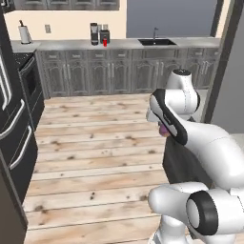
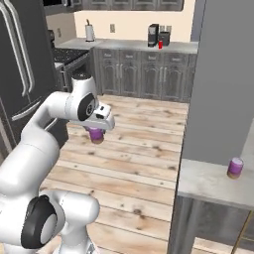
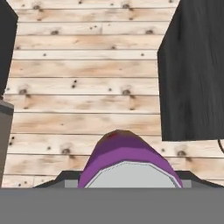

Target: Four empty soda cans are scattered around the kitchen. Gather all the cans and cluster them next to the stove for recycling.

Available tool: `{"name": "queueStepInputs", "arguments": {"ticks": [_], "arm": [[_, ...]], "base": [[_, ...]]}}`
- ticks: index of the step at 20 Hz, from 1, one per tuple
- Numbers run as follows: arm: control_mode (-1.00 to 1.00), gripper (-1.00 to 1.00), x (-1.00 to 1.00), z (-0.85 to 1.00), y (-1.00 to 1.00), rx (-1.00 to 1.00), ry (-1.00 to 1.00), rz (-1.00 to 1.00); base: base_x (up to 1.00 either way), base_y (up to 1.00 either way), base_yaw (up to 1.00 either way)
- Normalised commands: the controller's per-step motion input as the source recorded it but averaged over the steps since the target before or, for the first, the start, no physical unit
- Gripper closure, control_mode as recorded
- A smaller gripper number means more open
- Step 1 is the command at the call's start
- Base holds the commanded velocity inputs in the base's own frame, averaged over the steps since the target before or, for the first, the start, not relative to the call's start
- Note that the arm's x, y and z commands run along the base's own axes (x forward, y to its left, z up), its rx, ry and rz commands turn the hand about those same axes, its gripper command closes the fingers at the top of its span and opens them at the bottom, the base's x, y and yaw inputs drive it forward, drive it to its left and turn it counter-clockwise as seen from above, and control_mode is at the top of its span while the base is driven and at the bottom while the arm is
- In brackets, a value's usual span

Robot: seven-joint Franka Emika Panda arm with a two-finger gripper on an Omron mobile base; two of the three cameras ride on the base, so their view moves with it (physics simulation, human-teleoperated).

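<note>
Arm: raised from the base, elbow bent, forearm brought forward; the hand is turned downward over the plank floor (image 2: 144, 144), well above it.

Gripper (image 2: 95, 133): closed on a purple can (image 2: 96, 135), held just beneath the hand. Fingers largely covered by the hand housing in the base views; only a sliver of the can is seen past the wrist in the left base view.

Purple can, hand view (image 3: 127, 164): silvery top nearest the camera, long axis running along the gripper, roughly upright; brownish lower end in sight.

Second purple can (image 2: 234, 167): upright on the marble counter (image 2: 208, 186), near its right end.

Red can (image 1: 105, 43): upright on the far counter (image 1: 71, 45), near its front edge, too small for detail.

Stove (image 1: 24, 71): at the left edge, partly cut off.
</note>
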Motion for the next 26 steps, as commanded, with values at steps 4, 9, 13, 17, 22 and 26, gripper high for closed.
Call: {"name": "queueStepInputs", "arguments": {"ticks": [4,9,13,17,22,26], "arm": [[1.00,1.00,0.00,0.00,0.00,0.00,0.00,0.00],[1.00,1.00,0.00,0.00,0.00,0.00,0.00,0.00],[1.00,1.00,0.00,0.00,0.00,0.00,0.00,0.00],[1.00,1.00,0.00,0.00,0.00,0.00,0.00,0.00],[1.00,1.00,0.00,0.00,0.00,0.00,0.00,0.00],[1.00,1.00,0.00,0.00,0.00,0.00,0.00,0.00]], "base": [[1.00,0.37,-0.03],[1.00,0.35,-0.03],[1.00,0.34,-0.03],[1.00,0.32,-0.03],[1.00,0.30,-0.03],[1.00,0.22,-0.03]]}}
